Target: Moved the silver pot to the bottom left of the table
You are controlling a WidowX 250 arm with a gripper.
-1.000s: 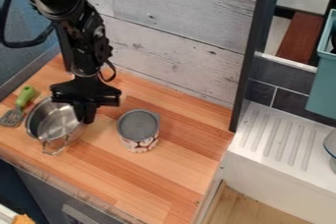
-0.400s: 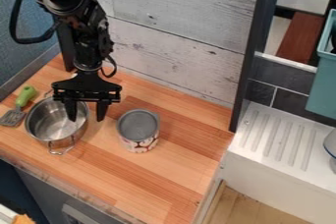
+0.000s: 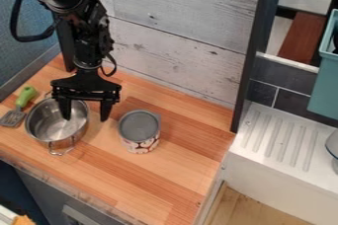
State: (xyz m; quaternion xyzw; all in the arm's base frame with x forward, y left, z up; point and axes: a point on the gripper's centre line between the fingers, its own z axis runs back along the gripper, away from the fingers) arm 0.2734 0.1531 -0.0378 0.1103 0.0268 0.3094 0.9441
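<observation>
The silver pot point(image 3: 49, 124) is round and made of shiny metal, with a smooth, curved wall and a thin rim. It stands upright on the left part of the wooden surface point(image 3: 102, 172), its open mouth facing up and its bright inner wall and bottom in view. Two wire loop handles stick out from opposite sides, one toward the front edge of the surface, the other toward the back.

Lighting: bright, diffuse; counter point(image 3: 178, 179) evenly lit. Soft shadows at centre-left. Small glints inside pot point(image 3: 49, 125), left. Fine detail slightly soft.
</observation>
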